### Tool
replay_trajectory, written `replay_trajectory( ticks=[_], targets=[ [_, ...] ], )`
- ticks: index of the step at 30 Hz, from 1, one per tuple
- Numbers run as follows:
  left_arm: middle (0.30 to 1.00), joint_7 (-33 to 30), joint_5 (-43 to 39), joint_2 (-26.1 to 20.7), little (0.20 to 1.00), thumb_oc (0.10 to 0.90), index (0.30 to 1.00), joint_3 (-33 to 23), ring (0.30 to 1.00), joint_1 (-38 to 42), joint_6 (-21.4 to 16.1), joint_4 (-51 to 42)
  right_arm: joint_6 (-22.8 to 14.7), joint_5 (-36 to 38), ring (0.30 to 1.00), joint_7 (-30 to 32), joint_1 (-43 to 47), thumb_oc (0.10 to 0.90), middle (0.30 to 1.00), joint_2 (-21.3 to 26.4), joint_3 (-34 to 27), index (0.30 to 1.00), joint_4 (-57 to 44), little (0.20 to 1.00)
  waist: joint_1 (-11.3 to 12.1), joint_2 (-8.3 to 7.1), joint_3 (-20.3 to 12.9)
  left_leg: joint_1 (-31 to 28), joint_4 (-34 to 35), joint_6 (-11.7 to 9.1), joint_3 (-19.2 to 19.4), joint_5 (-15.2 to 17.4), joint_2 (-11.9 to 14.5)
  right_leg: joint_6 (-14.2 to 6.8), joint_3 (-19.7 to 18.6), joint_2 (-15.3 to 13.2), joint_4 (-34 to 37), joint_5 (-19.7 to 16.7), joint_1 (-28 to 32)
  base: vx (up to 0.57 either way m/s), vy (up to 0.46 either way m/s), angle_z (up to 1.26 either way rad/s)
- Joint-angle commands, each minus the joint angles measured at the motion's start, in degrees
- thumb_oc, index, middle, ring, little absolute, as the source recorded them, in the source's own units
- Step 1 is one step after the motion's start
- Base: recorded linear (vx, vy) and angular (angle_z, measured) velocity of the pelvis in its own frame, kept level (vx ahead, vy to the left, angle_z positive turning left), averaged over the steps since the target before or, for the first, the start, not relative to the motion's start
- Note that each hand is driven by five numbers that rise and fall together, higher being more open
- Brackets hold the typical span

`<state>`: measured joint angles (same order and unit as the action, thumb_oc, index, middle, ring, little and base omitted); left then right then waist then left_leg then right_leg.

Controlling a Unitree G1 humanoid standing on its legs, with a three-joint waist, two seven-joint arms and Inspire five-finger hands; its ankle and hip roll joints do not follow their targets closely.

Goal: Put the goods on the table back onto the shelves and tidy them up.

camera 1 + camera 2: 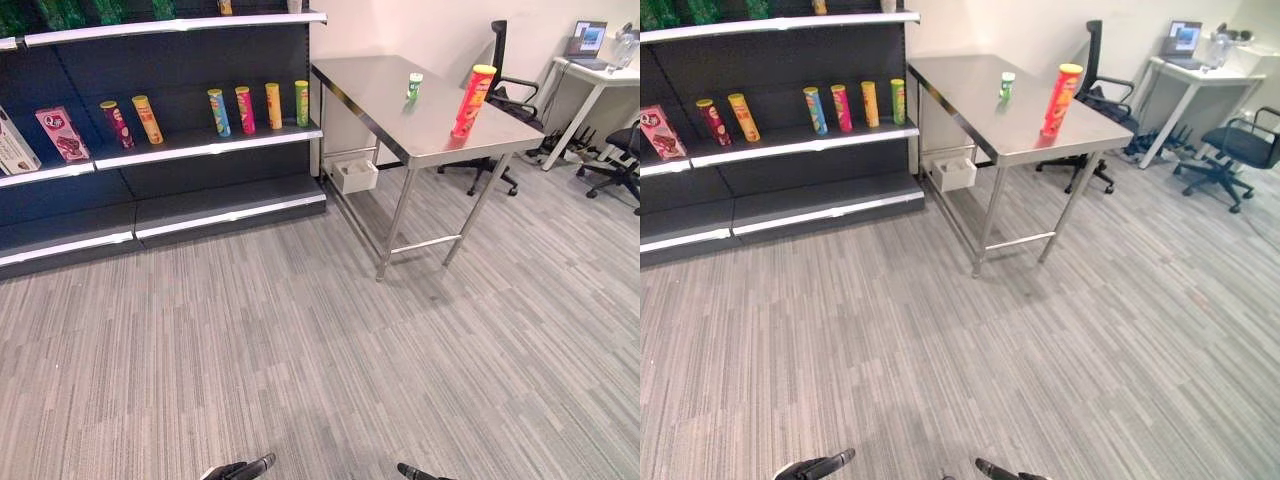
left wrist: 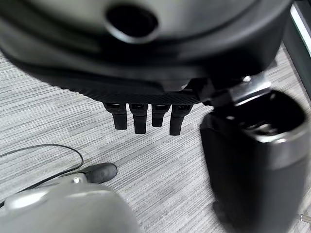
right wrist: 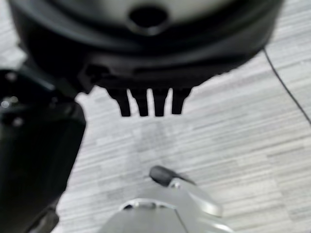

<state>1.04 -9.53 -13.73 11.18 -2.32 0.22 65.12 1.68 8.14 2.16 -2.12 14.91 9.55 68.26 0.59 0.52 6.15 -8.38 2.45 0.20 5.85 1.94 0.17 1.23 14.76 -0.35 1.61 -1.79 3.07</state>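
Fingers (image 2: 141, 119) straight, both hands empty — red can (image 1: 472, 100) upright on table (image 1: 390, 105).

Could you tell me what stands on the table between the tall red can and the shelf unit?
In the left eye view, a small green can stands between the tall red can and the shelf unit; the table is otherwise bare there.

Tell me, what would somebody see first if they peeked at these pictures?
Probably the shiny metal table on the right, with a tall red and yellow can standing near its front edge and a small green can farther back. Next, the row of colourful cans on the dark shelf to the left. Both the left hand and the right hand hang open over the grey floor, holding nothing.
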Motion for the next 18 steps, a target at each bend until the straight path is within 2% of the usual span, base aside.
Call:
replay_trajectory(
  ticks=[1, 18],
  targets=[
    [0.9, 0.79, -0.87, -1.07, 0.9, 0.8, 0.9, -0.22, 0.9, 2.88, -2.21, 0.31, -1.76, 1.36, 0.9, 0.93, 3.33, 0.8, 0.9, 2.85, 0.89, 0.9, 0.52, 0.9, -0.44, -1.38, 0.02, 0.58, 2.55, -3.64, 4.2, -1.25, 1.63, -8.48, 1.29, -4.86, 3.39, -0.02, 3.91, 0.0, 0.0, 0.0],
    [0.9, 0.24, -0.76, -1.03, 0.9, 0.8, 0.9, -0.55, 0.9, 3.46, -2.17, 1.07, -1.52, 0.67, 0.9, 0.13, 2.88, 0.8, 0.9, 2.36, 2.26, 0.9, 1.27, 0.9, -0.94, -1.22, 0.15, 0.44, 2.55, -3.86, 4.39, -1.53, 2.04, -8.13, 1.25, -4.41, 3.39, 0.42, 3.93, 0.0, -0.003, -0.01]
  ],
)
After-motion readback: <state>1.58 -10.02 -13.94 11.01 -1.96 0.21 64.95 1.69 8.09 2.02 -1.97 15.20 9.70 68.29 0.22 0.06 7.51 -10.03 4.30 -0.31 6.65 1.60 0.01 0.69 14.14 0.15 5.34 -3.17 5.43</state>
